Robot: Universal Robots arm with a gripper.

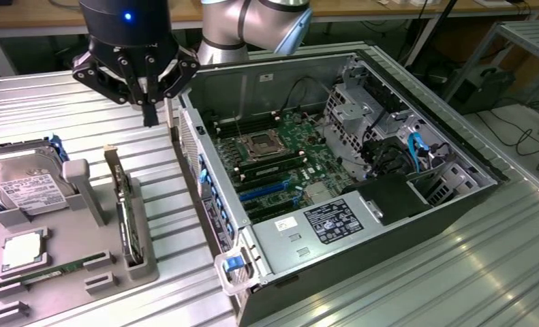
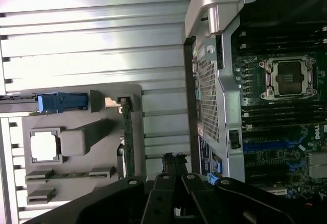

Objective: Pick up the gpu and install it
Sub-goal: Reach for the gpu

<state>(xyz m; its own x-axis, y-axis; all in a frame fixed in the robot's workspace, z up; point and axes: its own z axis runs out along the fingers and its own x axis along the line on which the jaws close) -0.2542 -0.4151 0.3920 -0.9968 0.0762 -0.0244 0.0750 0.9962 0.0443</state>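
While the gripper (image 1: pixel 149 114) hangs with its fingers pressed together and nothing between them, over the ribbed metal table (image 1: pixel 60 109) just beside the wall of the open computer case (image 1: pixel 415 225), the gpu (image 1: pixel 122 199) stands on its long edge in a slot of the grey holder tray (image 1: pixel 73 235), apart from the fingers. On the exterior view's left of the card, the same tray carries a hard drive (image 1: pixel 24 187), a processor (image 1: pixel 22 251) and a green memory stick (image 1: pixel 56 270). Inside the case the motherboard (image 1: pixel 283 167) lies exposed, with its CPU socket (image 1: pixel 262 145) and blue expansion slots (image 1: pixel 267 191) uncovered
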